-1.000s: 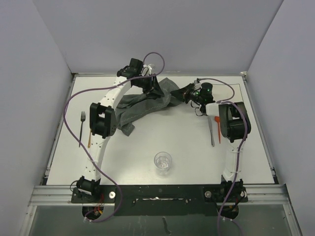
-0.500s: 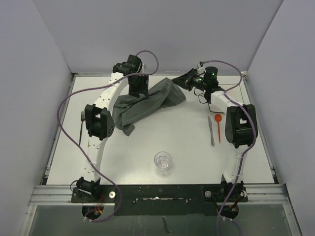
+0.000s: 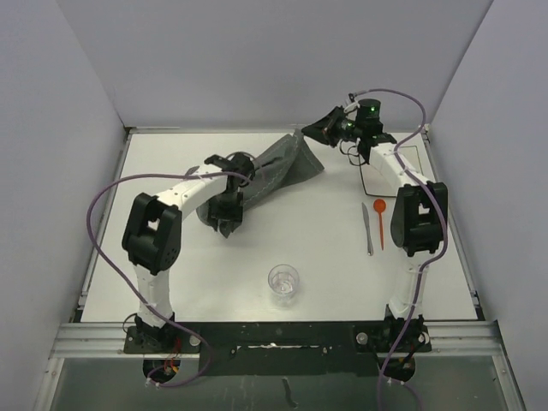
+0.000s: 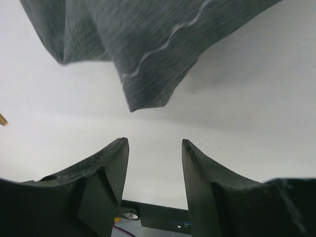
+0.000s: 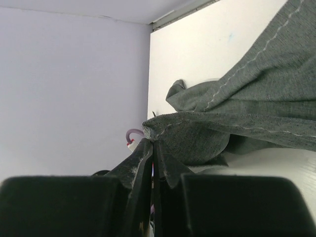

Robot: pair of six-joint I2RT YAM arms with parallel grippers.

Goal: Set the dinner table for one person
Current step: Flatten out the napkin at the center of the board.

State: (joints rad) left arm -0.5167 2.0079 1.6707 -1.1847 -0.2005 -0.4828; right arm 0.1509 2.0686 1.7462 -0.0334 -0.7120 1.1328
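Surface: large flat white rectangular surface (image 3: 257,265) with a thin metal rim. It lies under both hands and carries every other item.
Left hand: left hand (image 4: 152,147) is low over the surface, left of centre. The jaws stand partly apart and the gap between them holds nothing.
Left hand to surface: bare white surface shows directly between and ahead of the fingertips.
Placemat: dark grey stitched cloth placemat (image 3: 278,167) is bunched in folds across the far middle of the surface. Its near corner points at the left hand's gap, just ahead of the fingertips and not between them.
Right hand: right hand (image 5: 153,145) has its jaws pressed together on a stitched edge of the placemat at the far corner of the cloth. That corner is raised off the surface.
Right hand to surface: above the far part of the surface, near the far rim and the rear wall.
Near centre: clear glass cup (image 3: 283,282) stands upright, well apart from the placemat.
Right side: silver table knife (image 3: 368,227) and orange plastic spoon (image 3: 379,218) lie side by side, beside the right arm.
Open room: bare surface runs between placemat and cup, and from the cup across to the knife.
Limits: walls rise along the left, far and right rims. The arm bases take up the near edge.
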